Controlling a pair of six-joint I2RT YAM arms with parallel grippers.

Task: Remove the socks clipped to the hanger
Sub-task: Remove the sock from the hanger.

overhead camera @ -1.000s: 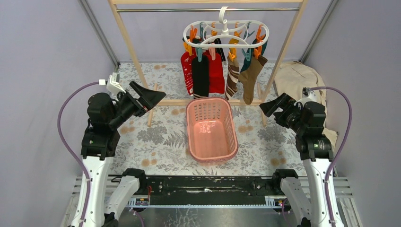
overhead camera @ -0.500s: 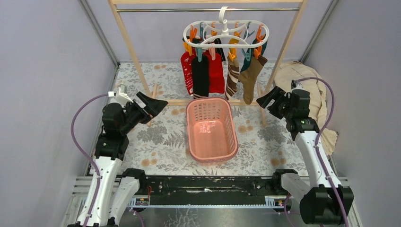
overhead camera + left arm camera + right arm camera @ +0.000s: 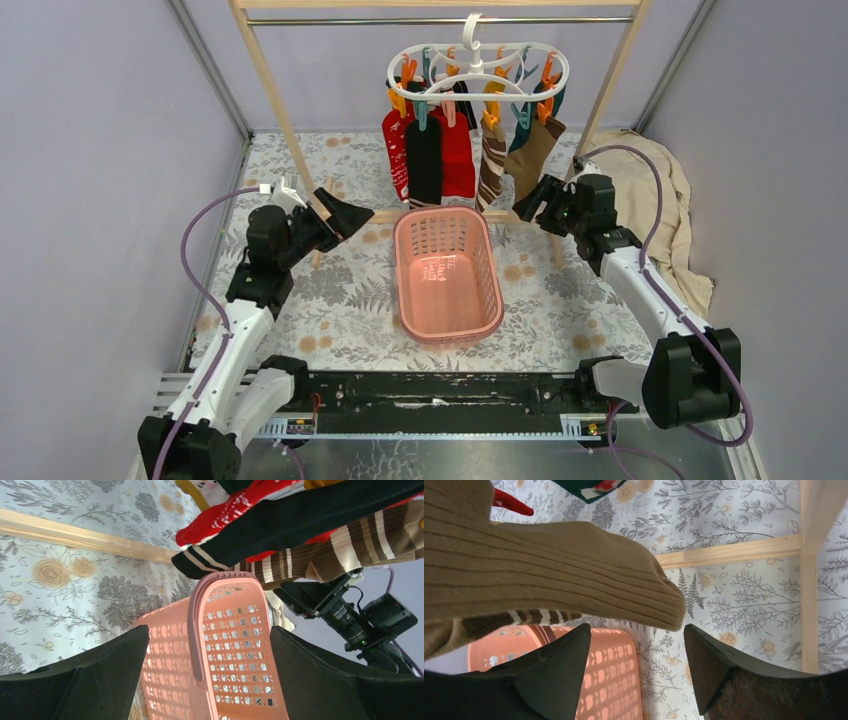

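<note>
Closer to the socks (image 3: 445,160) on both sides than a second ago. Holds left gripper (image 3: 345,215) wide beside basket (image 3: 410,300); sets right gripper (image 3: 533,200), jaws apart and gripping nothing, at olive-brown sock (image 3: 549,565) toe. Finds every sock clipped to hanger (image 3: 478,75); none removed, none in basket

White plastic oval double-ring hanger (image 3: 478,72) hooks on the top rail of the tall wooden rack (image 3: 268,90), back centre of the floral-covered table (image 3: 330,300). Long fabric socks (image 3: 440,160) hang side by side from its clips. Pink perforated plastic basket (image 3: 446,275) sits on the table just in front of and below them. Left gripper (image 3: 350,215) is left of the basket's far end, right gripper (image 3: 525,205) right of it, just beside the olive-brown ribbed sock (image 3: 549,565) toe. Beige cloth garment (image 3: 650,190) is heaped far right.
</note>
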